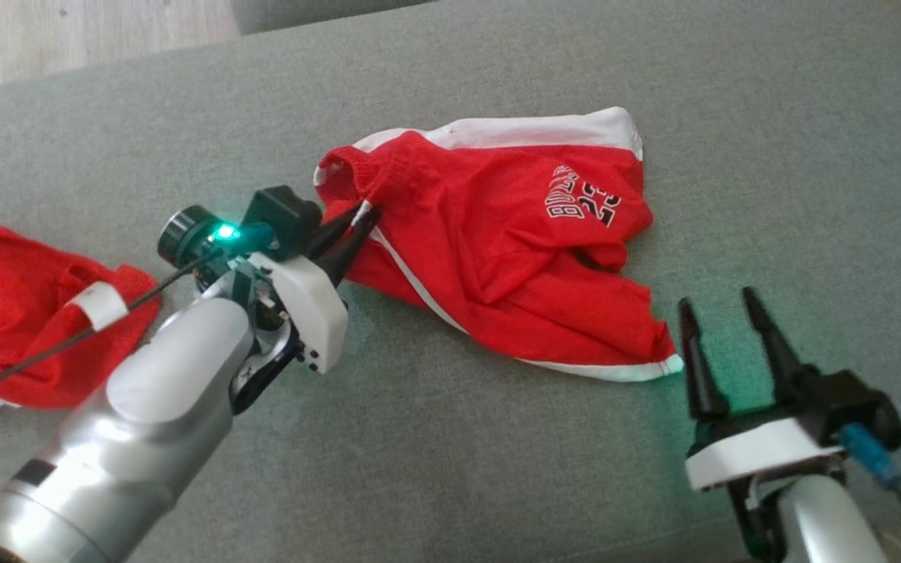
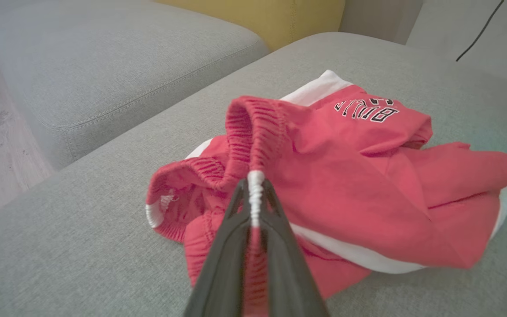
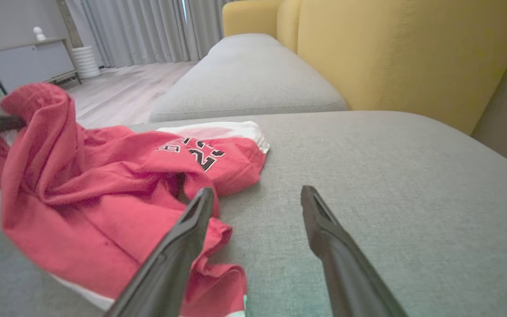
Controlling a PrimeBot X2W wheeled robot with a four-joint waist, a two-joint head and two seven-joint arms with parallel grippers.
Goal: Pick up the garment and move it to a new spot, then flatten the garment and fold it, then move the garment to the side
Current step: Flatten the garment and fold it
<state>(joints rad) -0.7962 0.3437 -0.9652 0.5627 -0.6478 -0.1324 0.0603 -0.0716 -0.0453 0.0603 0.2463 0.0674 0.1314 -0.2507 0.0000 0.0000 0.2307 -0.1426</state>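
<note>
The left gripper (image 1: 368,215) (image 2: 253,187) is pinching the shorts (image 1: 513,242) (image 2: 368,176) (image 3: 82,207), its two fingers pressed together on the white stripe of the elastic waistband. It is holding that edge raised above the cushion (image 1: 771,156) (image 2: 82,246) (image 3: 390,167), while the rest of the cloth is lying rumpled on the grey fabric.

The right gripper (image 1: 716,297) (image 3: 257,193) is holding nothing, its two fingers spread wide. It is hovering just beside the shorts' white-trimmed hem, at the robot's right.

There are two grippers and two red items: the one pair of shorts, and another red garment (image 1: 12,297) lying at the robot's left, well apart from them.

In the head view the shorts are stretching with their long axis running from the pinched waistband at the upper left down to the hem at the lower right. The leg with the black and white lettering is pointing away from the robot, folded over on itself.
</note>
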